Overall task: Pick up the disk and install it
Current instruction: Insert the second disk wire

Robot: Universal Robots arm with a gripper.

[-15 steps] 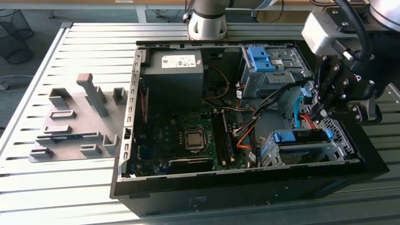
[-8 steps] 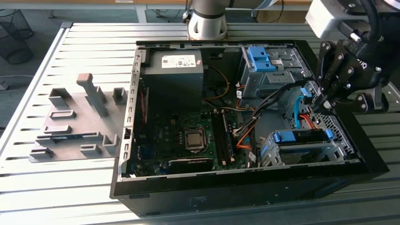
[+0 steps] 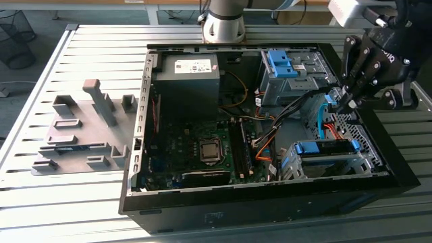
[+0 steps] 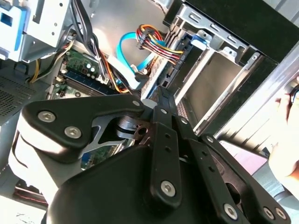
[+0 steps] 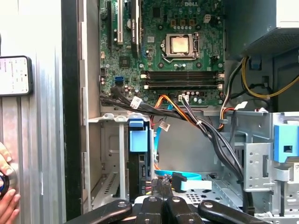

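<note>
The disk (image 3: pixel 324 148) lies in the grey drive cage at the near right corner of the open computer case (image 3: pixel 141 152); its blue caddy and dark end show. The first wrist view shows the blue caddy end (image 5: pixel 138 140) upright in the cage. In the second wrist view a blue tab (image 4: pixel 198 39) marks it. My black gripper (image 3: pixel 346 105) hangs over the case's right side, above and behind the disk and apart from it. Its fingers are shut with nothing between them, tips (image 5: pixel 162 186) close to a light blue cable (image 5: pixel 180 176). The same shut gripper (image 4: pixel 161 93) shows in the second wrist view.
A grey fixture block (image 3: pixel 81 131) sits on the slatted table at the exterior view's left. Inside the case are the power supply (image 3: pixel 189 76), motherboard (image 3: pixel 202 147), cable bundles (image 3: pixel 270 136) and an upper bay with a blue bracket (image 3: pixel 280 63). A person's hand (image 5: pixel 7 196) and a phone (image 5: pixel 14 74) are beside the case.
</note>
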